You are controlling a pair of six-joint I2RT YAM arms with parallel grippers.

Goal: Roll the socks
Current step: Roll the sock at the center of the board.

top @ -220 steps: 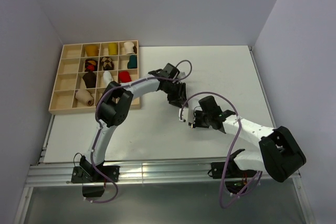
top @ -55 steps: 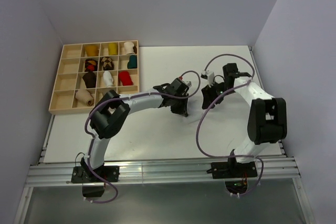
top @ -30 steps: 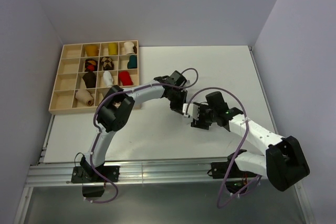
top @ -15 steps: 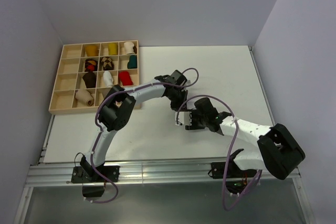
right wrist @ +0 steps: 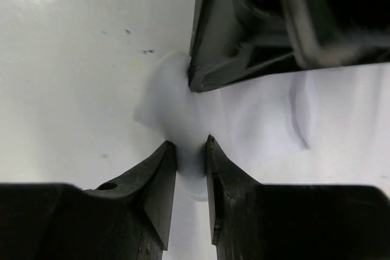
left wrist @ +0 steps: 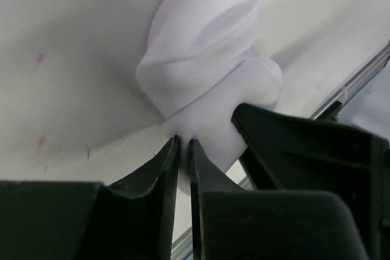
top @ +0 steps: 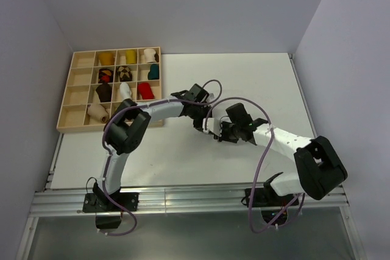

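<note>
One pale white sock (top: 211, 127) lies bunched on the white table between my two grippers; no stripes show on it. My left gripper (top: 203, 121) is shut on a thin fold of it, seen in the left wrist view (left wrist: 184, 142), where the sock (left wrist: 201, 59) bulges in soft folds beyond the tips. My right gripper (top: 220, 133) is shut on another pinch of the same sock (right wrist: 167, 101), seen in the right wrist view (right wrist: 191, 145). The two grippers almost touch: the left one's body (right wrist: 274, 16) fills the top of the right wrist view.
A wooden compartment tray (top: 79, 127) stands at the back left and holds several rolled socks, among them a red one (top: 144, 89) and a cream one (top: 97, 112). Grey walls close the table's back and sides. A metal rail (top: 183, 200) runs along the near edge.
My right gripper stayed near the table's middle and holds the sock beside my left gripper. In the last half second it moved slightly farther back, toward the left gripper.
</note>
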